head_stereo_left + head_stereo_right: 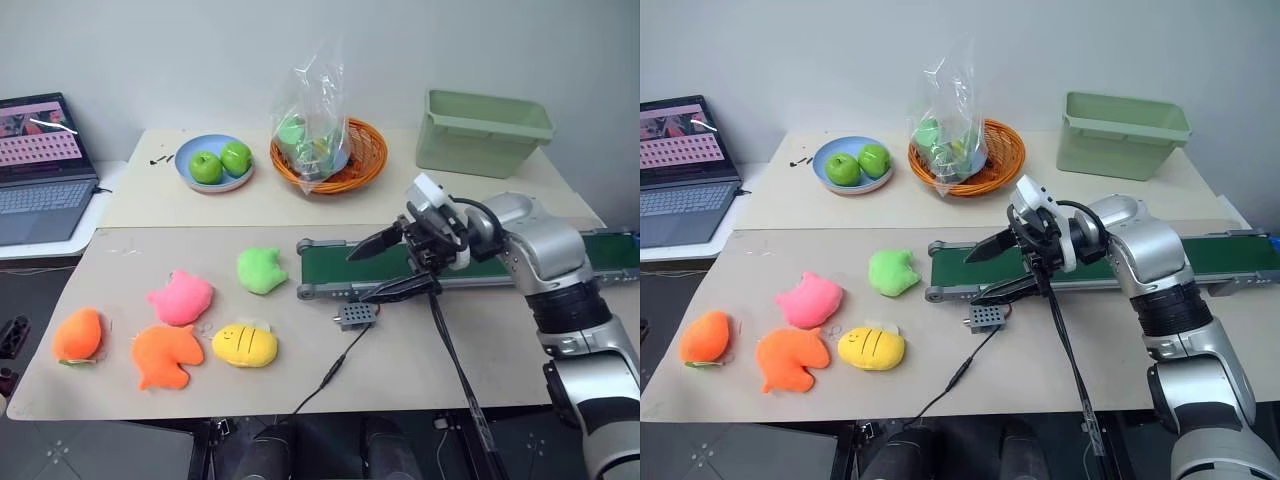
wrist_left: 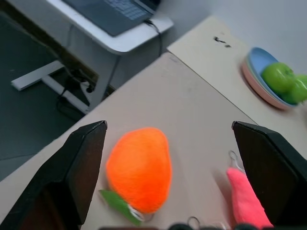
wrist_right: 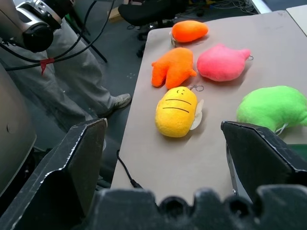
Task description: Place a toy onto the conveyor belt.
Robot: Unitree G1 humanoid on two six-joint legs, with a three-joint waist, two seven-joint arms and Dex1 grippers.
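- The small, plump, bright-orange egg-shaped plush toy, with a green leaf at one end, lies on the beige tabletop directly ahead of the left gripper; its two black fingers stand spread wide and empty, the toy framed between them but clearly not touched.
- A pink plush lies just inside the far finger of that same gripper, close beside the toy; a pale-blue plate of green apples sits well beyond the jaws.
- The right gripper hangs over the near end of the long, narrow dark-green conveyor belt in its grey metal frame, its fingers parted and holding nothing; the belt's visible surface beneath them is bare.
- Ahead of the right jaws lie the yellow striped oval plush, the flat orange animal-shaped plush and a bright-green plush, all untouched on the table.
- Progress, by the look of it: nothing delivered. The toy rests at the table's outer corner, well apart from the belt, so the grasp, the lift, the carry across and the release onto the belt all remain to be done.
- The left jaws appear lined up for that first step, the grasp.
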